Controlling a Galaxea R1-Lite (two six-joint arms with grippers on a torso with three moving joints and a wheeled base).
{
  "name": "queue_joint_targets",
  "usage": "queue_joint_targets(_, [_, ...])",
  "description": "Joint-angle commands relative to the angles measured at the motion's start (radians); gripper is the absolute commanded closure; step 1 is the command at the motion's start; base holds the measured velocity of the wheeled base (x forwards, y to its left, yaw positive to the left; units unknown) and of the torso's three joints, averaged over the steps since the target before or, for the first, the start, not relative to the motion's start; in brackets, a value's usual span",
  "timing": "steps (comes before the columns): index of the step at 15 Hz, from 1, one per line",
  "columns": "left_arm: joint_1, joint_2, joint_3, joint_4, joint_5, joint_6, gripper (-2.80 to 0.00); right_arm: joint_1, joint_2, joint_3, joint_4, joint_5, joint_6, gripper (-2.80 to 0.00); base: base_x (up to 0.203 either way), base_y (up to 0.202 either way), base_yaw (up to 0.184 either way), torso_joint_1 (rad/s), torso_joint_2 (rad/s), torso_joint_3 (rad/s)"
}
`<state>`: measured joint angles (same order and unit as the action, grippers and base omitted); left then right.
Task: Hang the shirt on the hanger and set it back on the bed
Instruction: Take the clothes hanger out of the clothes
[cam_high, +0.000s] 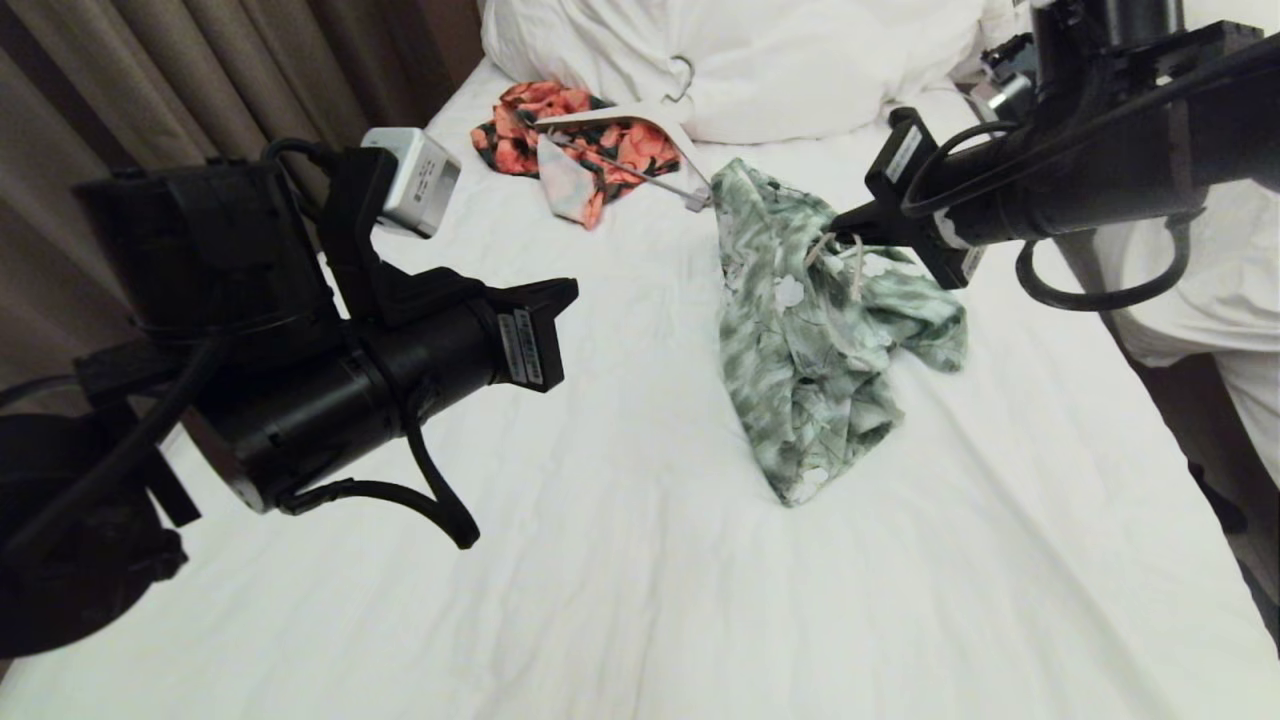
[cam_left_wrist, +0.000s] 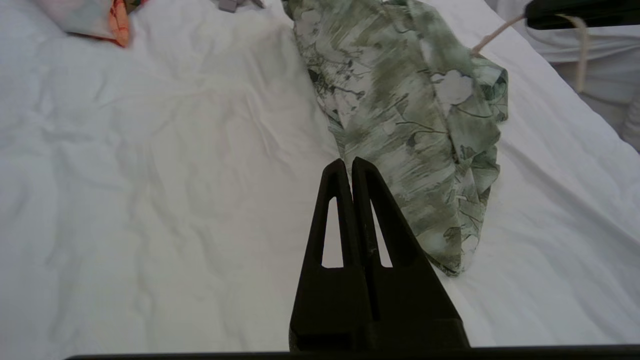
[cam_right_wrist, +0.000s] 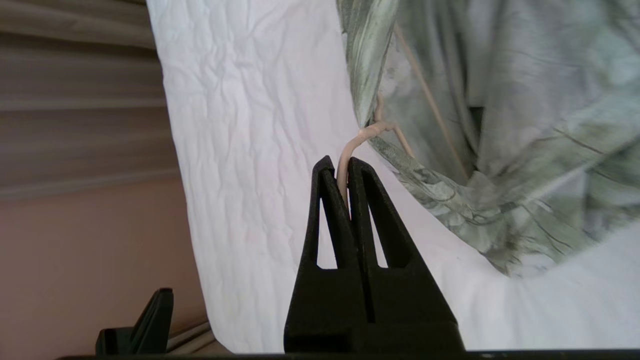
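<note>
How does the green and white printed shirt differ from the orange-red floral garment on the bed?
The green and white printed shirt hangs from the thin cream wire hanger held in the shut right gripper; the orange-red floral garment lies loose near the pillows, under a thick white hanger. Both rest on the white-sheeted bed.

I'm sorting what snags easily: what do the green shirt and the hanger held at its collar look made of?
The green and white floral-print shirt looks like thin, soft woven fabric with a matte finish: it drapes in loose folds and crumples on the white bed sheet. The thin cream-coloured hanger looks like wire, perhaps coated: slim, round and smoothly bent where the right gripper pinches it.
</note>
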<state>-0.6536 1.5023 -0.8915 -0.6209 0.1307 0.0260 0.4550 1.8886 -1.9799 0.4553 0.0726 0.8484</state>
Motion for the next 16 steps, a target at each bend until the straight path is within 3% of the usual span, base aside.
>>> queue_joint_targets(1, [0.015,-0.001,-0.001,-0.003,0.0,0.0,0.0,0.011,0.051,0.003,-0.015,0.003,0.002,0.0,0.0,0.0,0.0,0.0,0.0,0.0])
queue_joint_targets(5, [0.041,0.004,-0.014,-0.003,-0.002,-0.001,0.0,0.024,0.087,0.003,-0.074,0.011,-0.029,0.0,0.0,0.0,0.0,0.0,0.0,0.0])
queue_joint_targets(9, [-0.024,0.009,-0.004,-0.009,-0.002,-0.017,0.0,0.007,0.02,0.003,-0.101,0.016,0.001,0.0,0.0,0.0,0.0,0.0,0.0,0.0])
queue_joint_targets(13, [-0.145,0.047,0.056,-0.248,0.028,-0.049,0.0,0.018,-0.031,0.001,-0.124,0.034,0.029,0.0,0.0,0.0,0.0,0.0,0.0,0.0])
queue_joint_targets(14, [-0.16,0.073,0.059,-0.26,0.052,-0.053,0.0,0.019,-0.044,0.001,-0.13,0.038,0.031,0.0,0.0,0.0,0.0,0.0,0.0,0.0])
queue_joint_targets(16, [-0.167,0.111,0.044,-0.272,0.096,-0.072,0.0,0.018,-0.064,-0.004,-0.147,0.046,0.124,0.0,0.0,0.0,0.0,0.0,0.0,0.0])
